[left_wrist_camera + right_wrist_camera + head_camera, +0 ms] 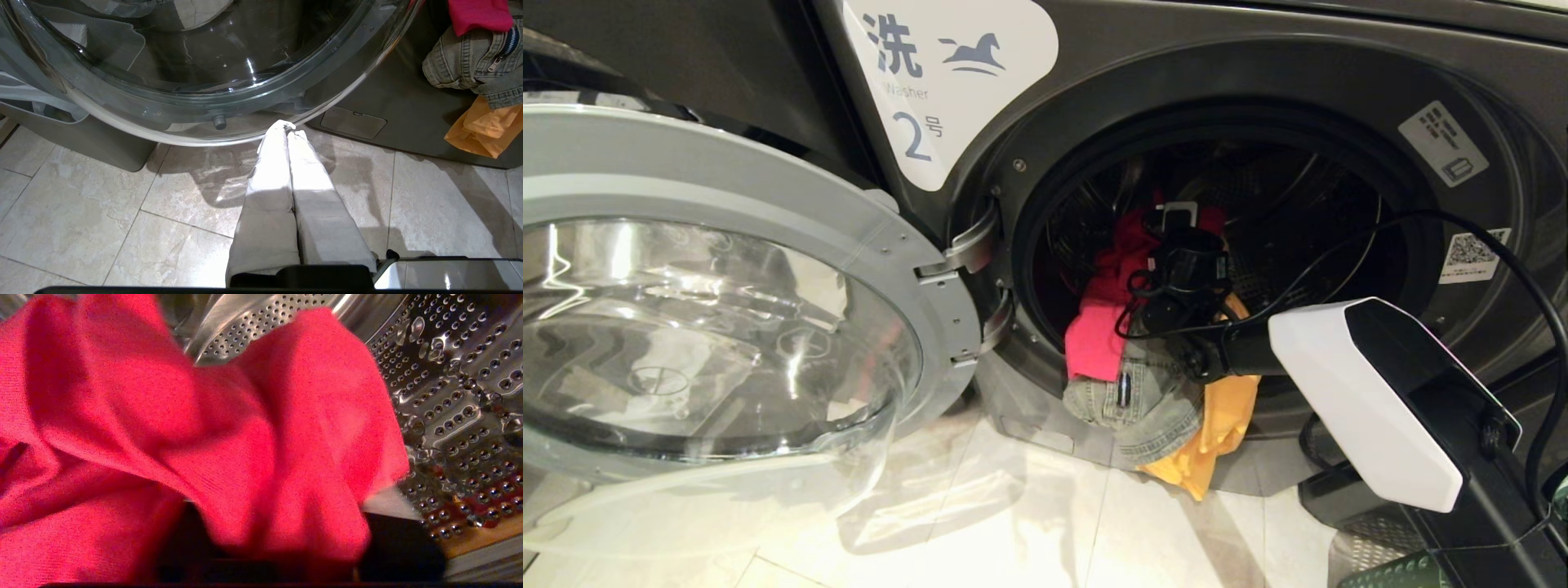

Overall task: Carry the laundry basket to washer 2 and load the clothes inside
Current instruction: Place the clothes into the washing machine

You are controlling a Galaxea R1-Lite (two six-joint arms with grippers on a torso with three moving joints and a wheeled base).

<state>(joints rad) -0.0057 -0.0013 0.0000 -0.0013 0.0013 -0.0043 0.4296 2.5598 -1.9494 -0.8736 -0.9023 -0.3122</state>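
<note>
Around the right jaws (1176, 219) stands washer 2 (1339, 106), dark grey, its white label bearing a horse and a 2, its glass door (711, 327) swung wide to the robot's left. They are inside the perforated steel drum (457, 396), up against the pink-red garment (1107, 294), whose folds drape over them and hide most of the fingers; they are parted, but whether they are gripping the cloth I cannot tell. That garment spills back from them over the drum's lip. Below it and nearer the floor (1029, 523), a grey-green denim piece (1147, 404) with a zip hangs out of the opening, and a yellow-orange garment (1217, 429) dangles lower still, both on the robot's side of the right jaws. The right arm reaches in level from the robot's right, white forearm cover outside the opening, black cables looping round the wrist. A corner of the green basket (1401, 572) shows under that arm.

The left jaws (286, 126) are clenched, empty, pointing at the floor under the door's rim.
</note>
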